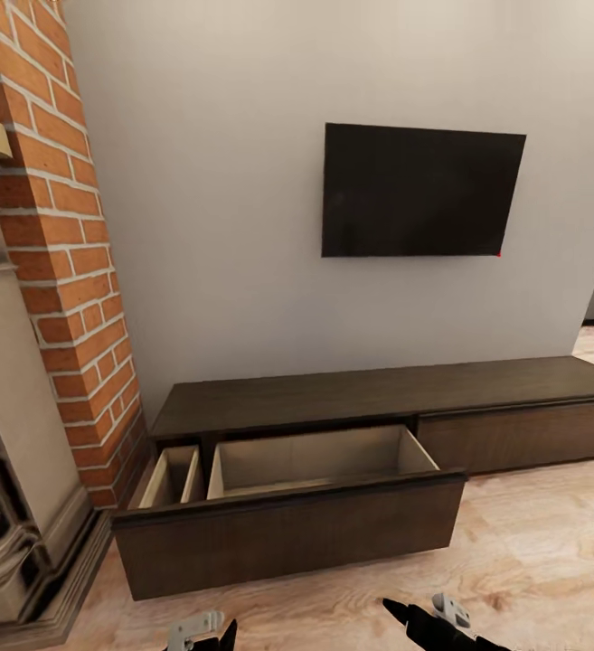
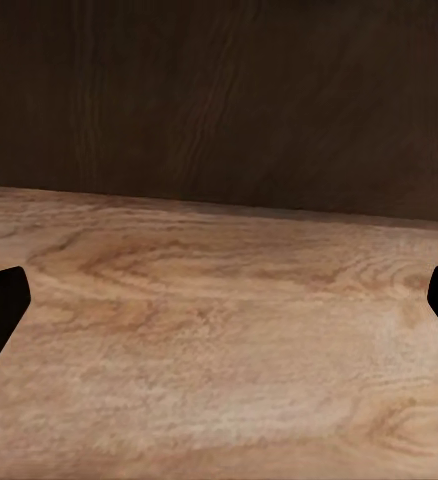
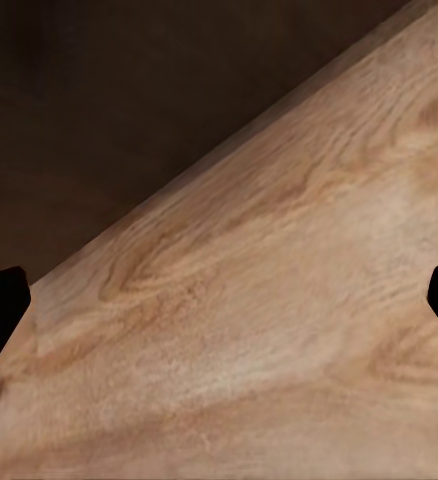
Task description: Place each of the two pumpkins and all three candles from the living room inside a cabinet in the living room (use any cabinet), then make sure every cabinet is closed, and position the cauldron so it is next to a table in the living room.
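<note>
The long dark-brown cabinet (image 1: 378, 393) stands against the wall ahead. Its left drawer (image 1: 287, 533) is pulled out towards me. The drawer has a narrow compartment (image 1: 172, 477) and a wide one (image 1: 319, 459), and the parts of both that I can see hold nothing. The cabinet's right panel (image 1: 523, 436) is closed. My left gripper (image 1: 202, 633) (image 2: 219, 310) and right gripper (image 1: 423, 619) (image 3: 219, 310) hang low in front of the drawer. Both are open over the wooden floor with nothing between the fingers. The pumpkins, candles, cauldron and table are out of view.
A black TV (image 1: 420, 192) hangs on the wall above the cabinet. A brick column (image 1: 61, 244) and the ornate grey fireplace (image 1: 7, 470) stand close at the left. Light wooden floor (image 1: 541, 561) stretches to the right of the drawer.
</note>
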You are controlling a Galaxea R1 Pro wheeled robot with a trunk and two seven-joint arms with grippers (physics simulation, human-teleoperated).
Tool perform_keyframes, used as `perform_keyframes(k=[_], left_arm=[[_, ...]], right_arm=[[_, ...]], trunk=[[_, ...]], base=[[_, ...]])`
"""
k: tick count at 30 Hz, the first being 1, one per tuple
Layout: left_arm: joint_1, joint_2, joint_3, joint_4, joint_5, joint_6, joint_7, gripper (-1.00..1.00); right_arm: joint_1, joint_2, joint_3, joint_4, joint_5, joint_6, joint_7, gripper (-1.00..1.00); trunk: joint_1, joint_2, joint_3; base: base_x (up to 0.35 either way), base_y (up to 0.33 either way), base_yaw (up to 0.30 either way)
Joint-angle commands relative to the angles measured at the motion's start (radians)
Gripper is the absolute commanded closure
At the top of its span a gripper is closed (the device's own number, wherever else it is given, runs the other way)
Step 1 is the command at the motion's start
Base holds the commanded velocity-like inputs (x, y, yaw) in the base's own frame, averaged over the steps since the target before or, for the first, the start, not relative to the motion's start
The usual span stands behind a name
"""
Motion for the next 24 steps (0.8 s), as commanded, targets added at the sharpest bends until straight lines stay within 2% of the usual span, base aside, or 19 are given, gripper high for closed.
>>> perform_keyframes(k=[1, 14, 24], left_arm=[[0.0, 0.001, -0.003, 0.0, 0.008, 0.003, 0.009, -1.0], [-0.001, 0.0, -0.009, 0.058, 0.008, -0.002, 0.007, -1.0], [-0.001, 0.0, -0.016, 0.062, 0.009, -0.019, 0.014, -1.0]], right_arm=[[0.003, 0.0, -0.004, 0.0, -0.008, -0.001, 0.003, -1.0], [0.009, -0.001, -0.005, 0.006, -0.01, -0.019, 0.002, -1.0], [0.01, -0.002, -0.007, 0.007, -0.011, -0.02, 0.002, -1.0]], trunk=[[-0.004, 0.007, 0.004], [-0.054, 0.098, 0.061], [-0.092, 0.168, 0.105]], base=[[0.0, 0.0, -0.213], [0.0, 0.0, -0.215], [0.0, 0.0, -0.21]])
